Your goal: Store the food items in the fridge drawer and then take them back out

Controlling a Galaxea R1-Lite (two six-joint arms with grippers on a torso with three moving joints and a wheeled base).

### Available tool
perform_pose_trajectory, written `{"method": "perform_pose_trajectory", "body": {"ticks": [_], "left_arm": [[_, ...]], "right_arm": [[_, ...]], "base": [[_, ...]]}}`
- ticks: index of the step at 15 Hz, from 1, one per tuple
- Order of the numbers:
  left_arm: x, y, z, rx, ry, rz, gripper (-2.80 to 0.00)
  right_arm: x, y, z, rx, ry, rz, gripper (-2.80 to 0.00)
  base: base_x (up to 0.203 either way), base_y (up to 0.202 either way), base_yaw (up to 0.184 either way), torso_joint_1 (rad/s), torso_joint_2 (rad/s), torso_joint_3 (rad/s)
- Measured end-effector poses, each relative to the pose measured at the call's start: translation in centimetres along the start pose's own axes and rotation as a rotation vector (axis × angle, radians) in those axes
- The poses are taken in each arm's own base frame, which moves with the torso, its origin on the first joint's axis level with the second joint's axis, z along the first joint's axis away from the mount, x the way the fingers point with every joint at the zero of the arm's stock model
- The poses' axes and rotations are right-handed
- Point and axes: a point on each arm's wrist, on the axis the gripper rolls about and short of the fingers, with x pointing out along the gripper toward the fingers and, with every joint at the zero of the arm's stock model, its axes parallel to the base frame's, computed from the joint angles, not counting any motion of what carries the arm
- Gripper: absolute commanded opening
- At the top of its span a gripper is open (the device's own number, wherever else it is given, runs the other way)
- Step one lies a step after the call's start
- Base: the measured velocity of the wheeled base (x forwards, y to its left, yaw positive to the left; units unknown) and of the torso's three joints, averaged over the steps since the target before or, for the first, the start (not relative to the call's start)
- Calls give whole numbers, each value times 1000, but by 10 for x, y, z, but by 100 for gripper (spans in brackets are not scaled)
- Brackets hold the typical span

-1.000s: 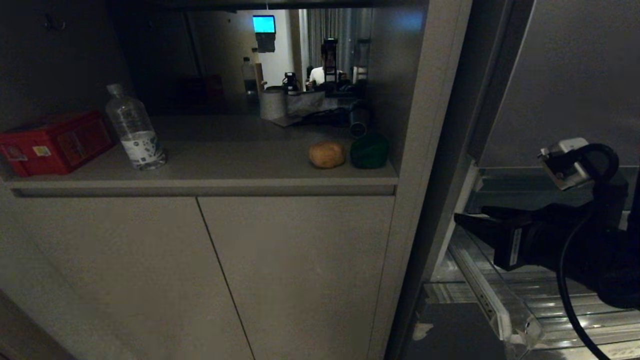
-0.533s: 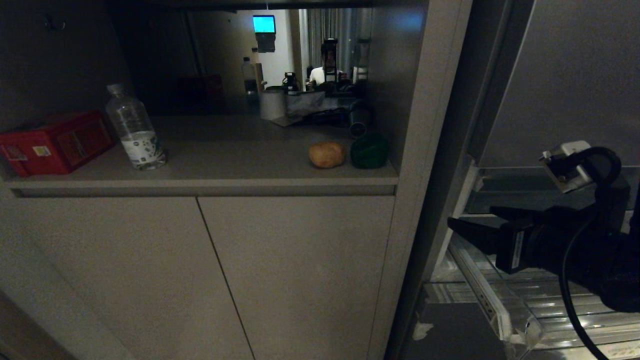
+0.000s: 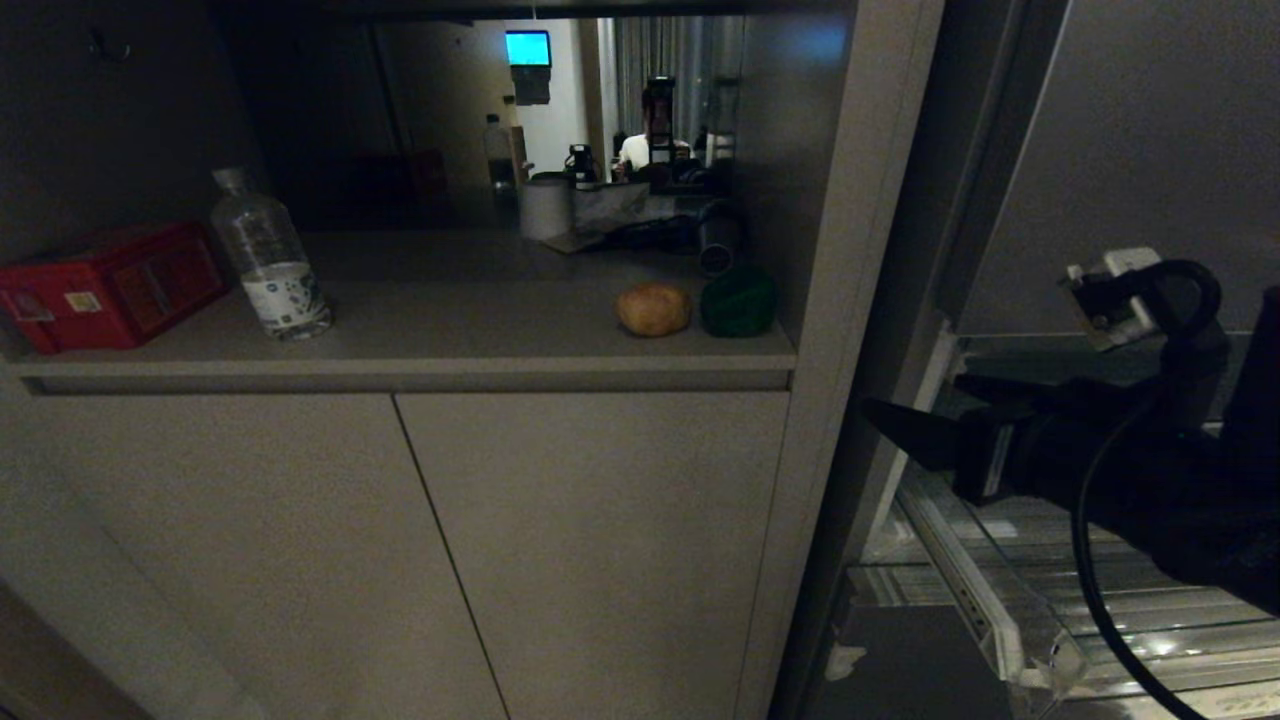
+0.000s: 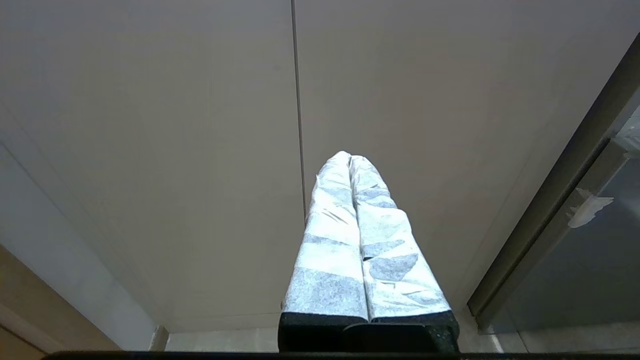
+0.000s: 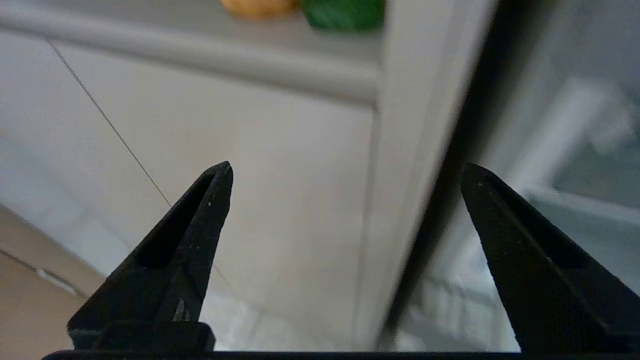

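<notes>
A brown potato-like lump (image 3: 653, 309) and a dark green pepper-like item (image 3: 738, 303) sit side by side at the right end of a cabinet shelf. In the right wrist view the lump (image 5: 257, 5) and the green item (image 5: 345, 12) are seen again. The clear ribbed fridge drawer (image 3: 1020, 620) is pulled out at the lower right. My right gripper (image 3: 915, 405) hovers above the drawer's left edge, pointing left toward the cabinet's upright. It is open (image 5: 347, 167) with nothing between its fingers. My left gripper (image 4: 349, 156) is parked low in front of the cabinet doors, shut and empty.
A red box (image 3: 110, 285) and a clear water bottle (image 3: 270, 255) stand at the shelf's left end. A tall grey upright panel (image 3: 850, 300) separates the shelf from the fridge. Grey fridge doors (image 3: 1150, 150) rise behind the drawer. The shelf's mirrored back reflects a person.
My right gripper has moved left and slightly up, from over the drawer toward the upright panel, and its fingers stand further apart. The food items have not moved.
</notes>
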Motion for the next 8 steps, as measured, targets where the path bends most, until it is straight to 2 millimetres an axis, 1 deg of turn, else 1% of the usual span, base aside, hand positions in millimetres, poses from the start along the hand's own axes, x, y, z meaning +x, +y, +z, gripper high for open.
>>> {"method": "perform_pose_trajectory", "body": {"ticks": [2,4,6,8], "left_arm": [[0,0,0,0,0,0,-280],[0,0,0,0,-1,0,-280],[0,0,0,0,-1,0,-280],[0,0,0,0,-1,0,-280]], "right_arm": [[18,12,4,0,-21,30,0],[38,29,6,-4,-22,54,0],[58,47,9,-8,-34,41,0],[75,60,15,-15,-59,13,0]], "base": [[0,0,0,0,0,0],[0,0,0,0,0,0],[0,0,0,0,0,0],[0,0,0,0,0,0]]}}
